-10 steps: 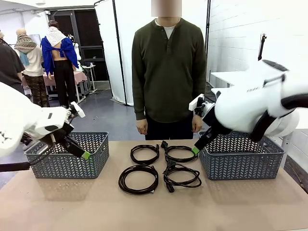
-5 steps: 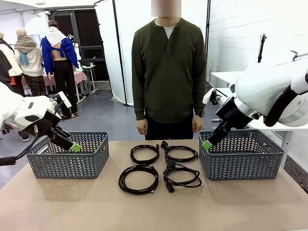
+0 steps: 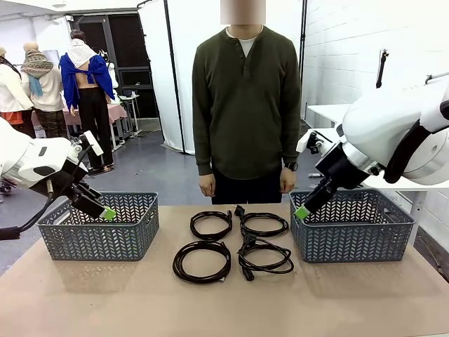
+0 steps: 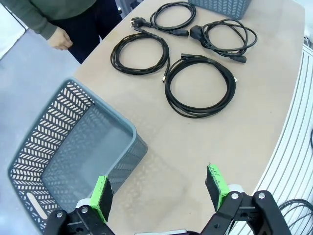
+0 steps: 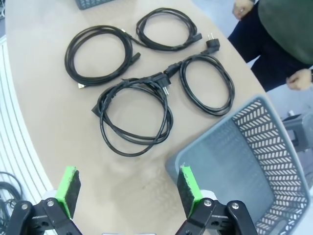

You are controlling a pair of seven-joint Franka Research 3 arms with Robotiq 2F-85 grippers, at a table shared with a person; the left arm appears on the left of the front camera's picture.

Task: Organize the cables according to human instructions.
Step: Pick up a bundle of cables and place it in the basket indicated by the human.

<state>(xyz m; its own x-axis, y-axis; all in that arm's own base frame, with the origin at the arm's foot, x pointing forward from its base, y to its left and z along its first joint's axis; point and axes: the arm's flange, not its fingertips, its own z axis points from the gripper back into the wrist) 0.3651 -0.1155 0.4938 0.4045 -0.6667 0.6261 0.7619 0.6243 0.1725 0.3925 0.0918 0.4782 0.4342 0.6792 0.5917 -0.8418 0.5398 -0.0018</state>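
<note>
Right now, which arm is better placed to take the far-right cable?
Right. The right gripper, open, hangs by the right basket rim, close to the far-right cable. The left gripper, also open, hangs over the left basket, farther off.

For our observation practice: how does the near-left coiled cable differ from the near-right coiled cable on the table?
The near-left cable forms one tidy round coil; the near-right cable is looser, its loops splayed. The near-left has slim ends, the near-right chunky plugs. Both are black and lie flat on the table.
</note>
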